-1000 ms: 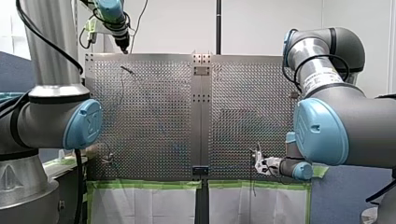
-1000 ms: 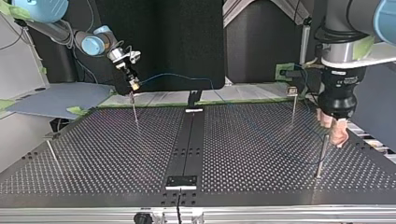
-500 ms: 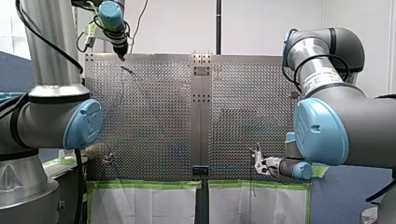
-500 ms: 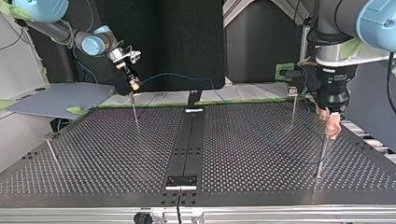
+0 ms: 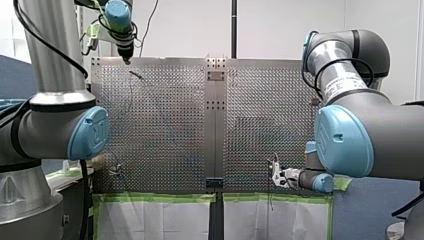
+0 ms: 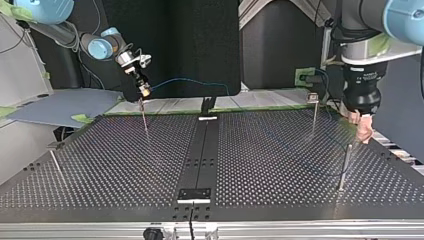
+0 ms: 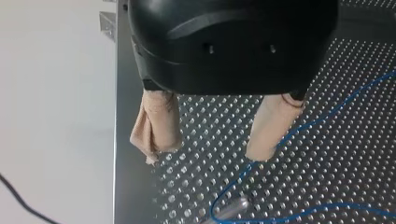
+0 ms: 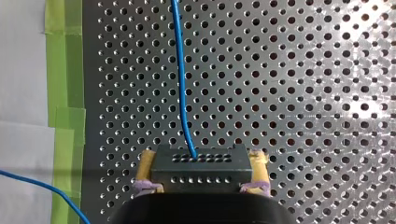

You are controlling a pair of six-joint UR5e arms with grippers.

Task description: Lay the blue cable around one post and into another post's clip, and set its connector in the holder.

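The thin blue cable [image 6: 190, 80] arcs from my right gripper [image 6: 143, 91] across the perforated table toward the post [image 6: 344, 167] at the top view's right. In the right wrist view my right gripper [image 8: 201, 161] is shut, yellow pads on the dark connector block [image 8: 201, 170], and the cable [image 8: 182, 84] leads ahead from it. My left gripper [image 6: 364, 131] hangs open just above and beyond that post. In the left wrist view its beige fingers [image 7: 156, 126] stand apart with nothing between them; the cable [image 7: 299, 133] and a post tip [image 7: 231, 209] lie below.
More thin posts stand on the table: one [image 6: 144, 117] below my right gripper, one with a clip top [image 6: 313, 112] at the back right, one [image 6: 55, 161] at the left edge. A dark centre strip carries a small plate [image 6: 195, 194] near the front. Green tape [image 8: 65, 70] lines the table edge.
My left gripper has moved back a little toward the table's far edge and drifted toward the top view's right, still open. My right gripper has stayed put with the connector.
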